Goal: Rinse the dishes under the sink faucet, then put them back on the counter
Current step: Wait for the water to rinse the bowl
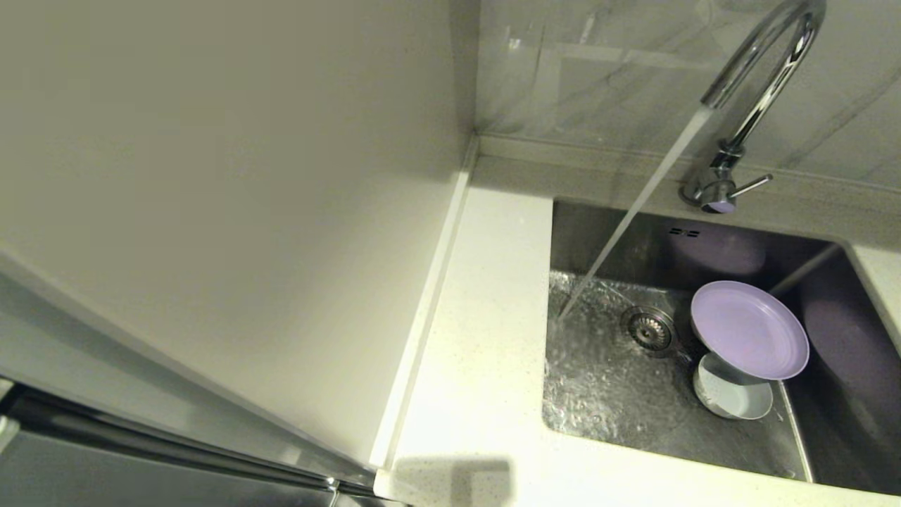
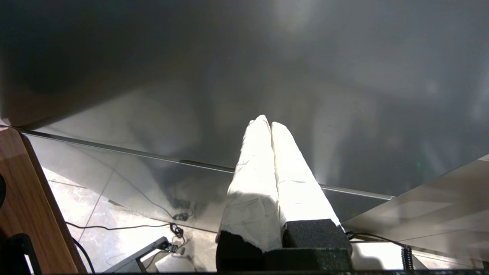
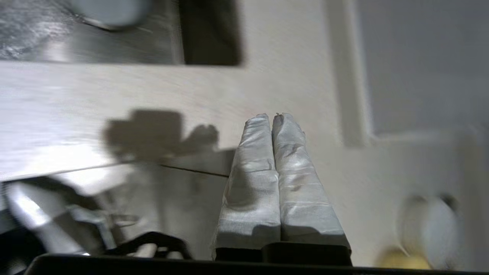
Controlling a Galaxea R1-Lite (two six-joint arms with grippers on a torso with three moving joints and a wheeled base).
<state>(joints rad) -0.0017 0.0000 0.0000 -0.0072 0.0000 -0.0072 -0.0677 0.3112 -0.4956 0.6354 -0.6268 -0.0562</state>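
With water running from the tall chrome gooseneck faucet (image 1: 760,77), the round lilac plate (image 1: 749,329) is seen propped on the pale blue-white bowl (image 1: 732,393) inside the rectangular stainless steel sink (image 1: 605,394), right of the drain, while the empty right hand (image 3: 272,116), fingers pressed together, is held over the white speckled tabletop (image 3: 160,91) outside the sink's front rim, nearer than the parked, closed left hand (image 2: 267,124).

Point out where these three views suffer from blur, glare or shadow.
Head view: sharp; the plate casts lilac reflections on the sink walls, and a blocky shadow lies on the counter front edge. Left wrist view: the shut left gripper is overexposed to glaring white against a dim background. Right wrist view: motion blur smears everything but the shut right gripper, which shadows the counter.
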